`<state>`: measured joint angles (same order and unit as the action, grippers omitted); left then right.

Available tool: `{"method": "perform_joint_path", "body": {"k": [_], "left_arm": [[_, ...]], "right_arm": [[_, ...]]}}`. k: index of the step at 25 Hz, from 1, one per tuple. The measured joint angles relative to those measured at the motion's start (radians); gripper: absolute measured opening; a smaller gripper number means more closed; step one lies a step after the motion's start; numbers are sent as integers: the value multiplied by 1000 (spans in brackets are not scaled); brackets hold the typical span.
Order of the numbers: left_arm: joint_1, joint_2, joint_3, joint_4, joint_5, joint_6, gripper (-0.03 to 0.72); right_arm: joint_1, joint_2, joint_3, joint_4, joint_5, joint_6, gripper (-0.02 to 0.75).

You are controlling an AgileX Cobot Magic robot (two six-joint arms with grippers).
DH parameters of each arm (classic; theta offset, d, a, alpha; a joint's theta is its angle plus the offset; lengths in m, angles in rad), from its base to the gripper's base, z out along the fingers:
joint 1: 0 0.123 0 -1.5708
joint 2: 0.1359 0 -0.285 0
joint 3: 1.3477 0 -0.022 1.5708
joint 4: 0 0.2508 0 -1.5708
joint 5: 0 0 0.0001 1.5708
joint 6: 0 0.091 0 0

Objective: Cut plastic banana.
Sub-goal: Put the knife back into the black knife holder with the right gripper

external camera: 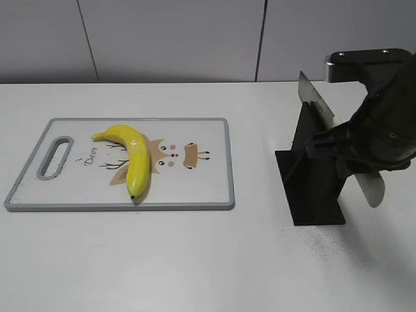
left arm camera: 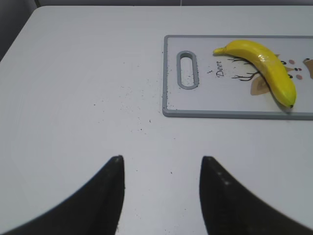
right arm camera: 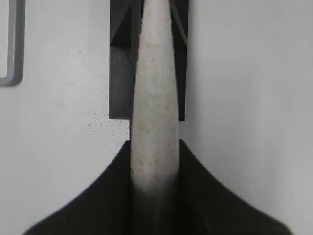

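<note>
The plastic banana [external camera: 136,159] is glossy yellow with a dark tip. It lies on a white cutting board [external camera: 208,188] with a grey rim, left of centre, and also shows in the left wrist view [left arm camera: 266,68]. My right gripper [external camera: 328,142] is shut on the pale handle of a knife [right arm camera: 154,98] that sits in a black stand [external camera: 312,188]. The knife's blade [external camera: 315,101] sticks up behind the stand. My left gripper [left arm camera: 161,159] is open and empty over bare table, left of and nearer than the board [left arm camera: 195,105]. It does not show in the exterior view.
The white table carries only the board and the stand. The board's handle slot [left arm camera: 187,69] is at its left end. A corner of the board [right arm camera: 12,49] shows at the left of the right wrist view. A grey wall runs behind the table.
</note>
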<state>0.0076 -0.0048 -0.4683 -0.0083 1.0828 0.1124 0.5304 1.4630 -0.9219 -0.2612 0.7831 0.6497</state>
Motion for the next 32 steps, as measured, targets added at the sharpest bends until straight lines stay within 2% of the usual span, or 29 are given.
{"method": "perform_joint_path", "body": {"k": [6, 7, 12, 15, 21, 26, 29, 32], "left_arm": [[0, 0, 0, 0, 0, 0, 485], [0, 0, 0, 0, 0, 0, 485], [0, 0, 0, 0, 0, 0, 485], [-1, 0, 0, 0, 0, 0, 485], [-1, 0, 0, 0, 0, 0, 485], [-1, 0, 0, 0, 0, 0, 485], [-1, 0, 0, 0, 0, 0, 485], [-1, 0, 0, 0, 0, 0, 485]], "right_arm": [[0, 9, 0, 38, 4, 0, 164], [0, 9, 0, 42, 4, 0, 188], [0, 9, 0, 45, 4, -4, 521], [0, 0, 0, 47, 4, -19, 622], [0, -147, -1, 48, 21, -108, 638], [0, -352, 12, 127, 126, -362, 634], [0, -503, 88, 190, 134, -536, 623], [0, -660, 205, 200, 133, -617, 600]]}}
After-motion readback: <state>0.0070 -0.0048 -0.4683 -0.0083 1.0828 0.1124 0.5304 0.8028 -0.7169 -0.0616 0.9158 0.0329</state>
